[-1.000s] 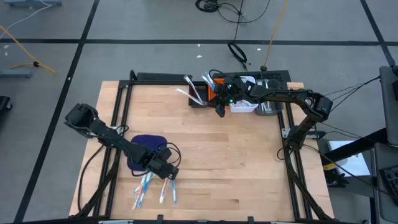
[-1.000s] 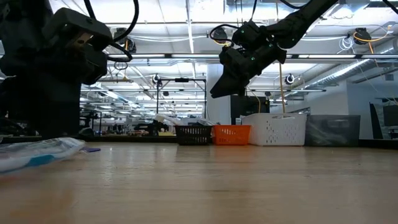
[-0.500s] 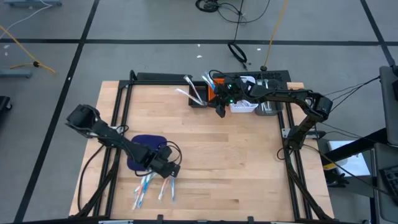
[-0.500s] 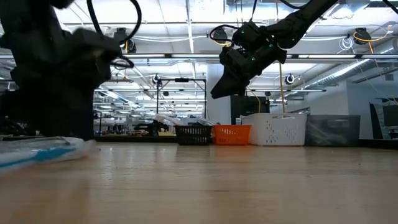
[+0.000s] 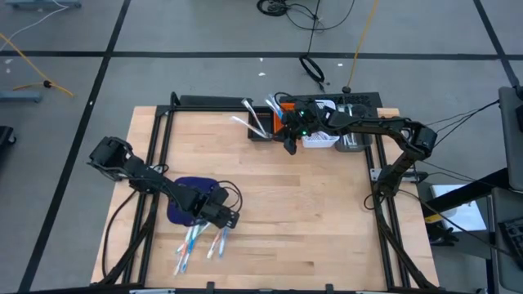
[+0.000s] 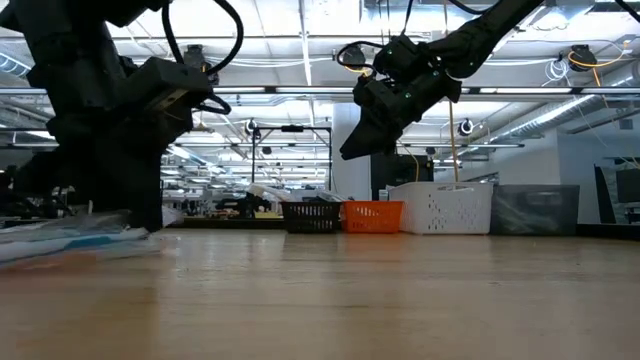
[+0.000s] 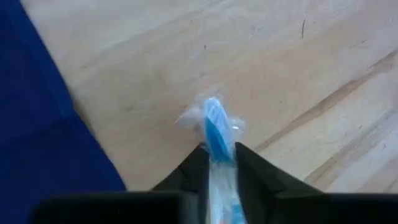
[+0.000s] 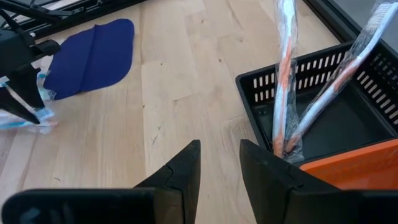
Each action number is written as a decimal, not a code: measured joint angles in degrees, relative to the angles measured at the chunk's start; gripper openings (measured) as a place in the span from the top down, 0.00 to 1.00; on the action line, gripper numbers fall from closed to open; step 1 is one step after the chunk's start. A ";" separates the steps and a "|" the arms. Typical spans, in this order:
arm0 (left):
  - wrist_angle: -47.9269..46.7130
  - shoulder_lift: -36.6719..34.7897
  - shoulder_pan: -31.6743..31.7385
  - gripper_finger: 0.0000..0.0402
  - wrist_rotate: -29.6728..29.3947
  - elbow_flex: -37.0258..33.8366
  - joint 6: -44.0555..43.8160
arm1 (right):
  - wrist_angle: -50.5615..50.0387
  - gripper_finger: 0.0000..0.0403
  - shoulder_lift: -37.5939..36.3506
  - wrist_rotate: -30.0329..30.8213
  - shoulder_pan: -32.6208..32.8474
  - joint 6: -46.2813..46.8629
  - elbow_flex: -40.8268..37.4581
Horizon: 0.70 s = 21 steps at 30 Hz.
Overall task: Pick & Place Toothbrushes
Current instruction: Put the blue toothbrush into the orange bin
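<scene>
1. The wooden table (image 5: 327,212) carries the work: a row of bins at its far edge, a dark blue mat (image 5: 186,196) and loose wrapped toothbrushes (image 5: 189,245) at its near left.
2. The black bin (image 8: 323,118) already has two wrapped toothbrushes (image 8: 283,68) leaning upright in it; an orange bin (image 5: 286,121) and a white bin (image 5: 323,137) stand beside it.
3. The left gripper (image 5: 225,219) is low, just beside the mat and over the loose pile. It is far nearer to the pile than the right arm.
4. In the left wrist view its fingers (image 7: 196,168) are closed narrow on a blue wrapped toothbrush (image 7: 214,127), whose long axis runs straight out between them, the handle end pointing away from the wrist.
5. The right gripper (image 5: 289,144) hangs above the table just in front of the black bin, its fingers (image 8: 186,168) slightly apart and empty.
6. The bins lie well apart from the held brush, diagonally across the table, so I judge the carry to be a long one.
</scene>
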 joint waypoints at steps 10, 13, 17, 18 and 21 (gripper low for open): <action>-0.03 -0.19 0.11 0.99 -0.27 0.00 1.96 | 0.02 0.73 0.00 0.00 0.00 0.00 0.00; -0.10 -1.85 0.07 0.99 -1.82 0.00 3.12 | -0.21 0.73 0.00 0.00 0.00 0.00 0.00; -0.28 -5.20 0.08 0.99 -6.75 0.24 6.75 | -0.42 0.73 0.00 -0.02 0.04 0.00 0.00; -0.10 -6.61 0.08 0.99 -8.69 0.25 7.87 | -0.39 0.73 0.00 -0.02 0.06 0.00 0.00; 0.02 -9.85 0.09 0.99 -15.30 0.35 11.65 | -0.37 0.73 0.00 -0.04 0.18 0.20 0.00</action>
